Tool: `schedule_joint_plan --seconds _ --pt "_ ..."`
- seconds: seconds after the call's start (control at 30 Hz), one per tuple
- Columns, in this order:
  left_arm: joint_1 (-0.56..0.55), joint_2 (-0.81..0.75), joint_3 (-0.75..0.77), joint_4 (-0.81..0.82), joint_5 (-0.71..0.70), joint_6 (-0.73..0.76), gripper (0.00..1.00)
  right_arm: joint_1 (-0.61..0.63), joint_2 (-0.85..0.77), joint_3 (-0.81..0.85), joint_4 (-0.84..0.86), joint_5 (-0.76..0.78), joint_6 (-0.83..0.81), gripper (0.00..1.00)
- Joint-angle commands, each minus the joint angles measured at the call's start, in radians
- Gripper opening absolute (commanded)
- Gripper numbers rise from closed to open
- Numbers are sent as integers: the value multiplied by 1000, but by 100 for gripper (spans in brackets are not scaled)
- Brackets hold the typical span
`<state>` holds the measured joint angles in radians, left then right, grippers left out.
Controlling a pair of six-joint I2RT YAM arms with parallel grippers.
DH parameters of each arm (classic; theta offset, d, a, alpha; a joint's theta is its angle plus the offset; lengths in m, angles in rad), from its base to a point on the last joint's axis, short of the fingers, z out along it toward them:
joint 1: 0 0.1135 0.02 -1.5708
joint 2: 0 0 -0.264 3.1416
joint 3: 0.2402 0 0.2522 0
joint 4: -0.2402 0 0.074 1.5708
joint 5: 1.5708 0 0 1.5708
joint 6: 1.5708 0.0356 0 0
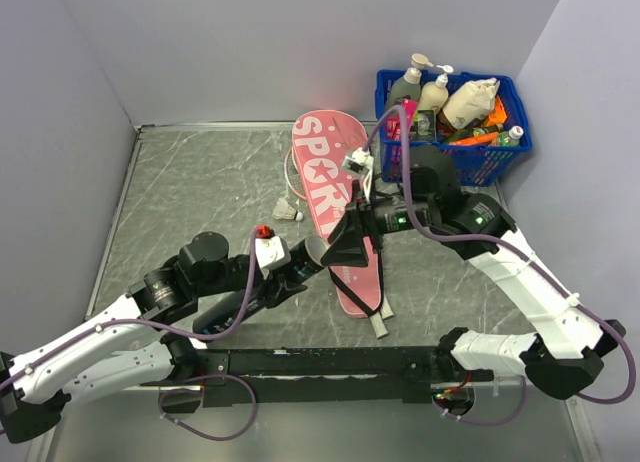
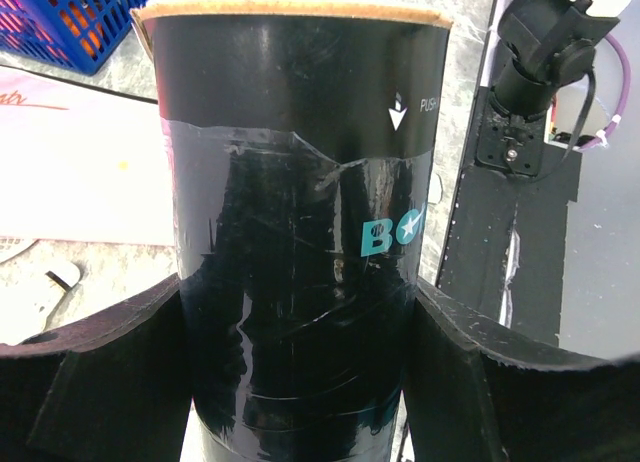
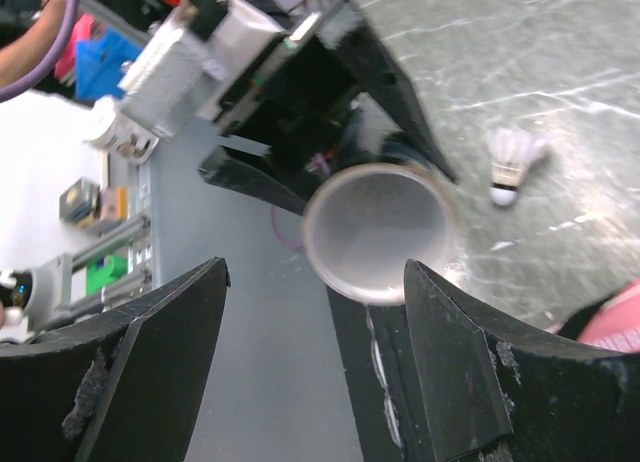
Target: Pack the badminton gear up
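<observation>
Likely step: opening tube. Left end effector point(image 2: 298, 317) grips tube point(image 2: 300, 132) over table centre, mouth facing right end effector point(image 3: 315, 274), which is empty with fingers apart. Shuttlecock point(image 3: 510, 162) lies loose beside cover point(image 1: 335, 182). Next: right closes on lid at mouth.

The racket cover point(image 1: 325, 167) reads "SPORT"; the black tube point(image 2: 300, 232) "PUSH", "BO".

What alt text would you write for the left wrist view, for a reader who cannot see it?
A black tube fills the frame, gripped between the left hand's two dark fingers. Behind it lie a pink racket cover and a blue basket.
</observation>
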<state>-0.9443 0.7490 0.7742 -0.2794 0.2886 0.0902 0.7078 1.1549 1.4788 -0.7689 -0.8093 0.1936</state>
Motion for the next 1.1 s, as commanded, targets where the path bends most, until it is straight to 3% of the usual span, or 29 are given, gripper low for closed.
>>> schedule_joint_plan --seconds 0.0,0.13,0.23,0.7,0.8,0.93,1.07 --pt "-5 6 14 75 -23 6 18 61 29 2 66 -4 9 78" --pt "-7 1 8 82 -28 2 19 96 71 11 57 54 15 70" --pt "-5 3 7 82 -28 0 20 114 98 17 54 71 12 53" --pt "-5 7 8 82 -45 -4 20 150 115 -12 94 73 29 31" --pt "-7 10 10 78 -49 -6 20 157 117 -17 89 87 30 22" --pt "-5 10 8 80 -58 -9 20 163 120 -21 83 104 29 0" --pt "-5 7 8 78 -58 -10 20 165 117 -25 80 134 38 0"
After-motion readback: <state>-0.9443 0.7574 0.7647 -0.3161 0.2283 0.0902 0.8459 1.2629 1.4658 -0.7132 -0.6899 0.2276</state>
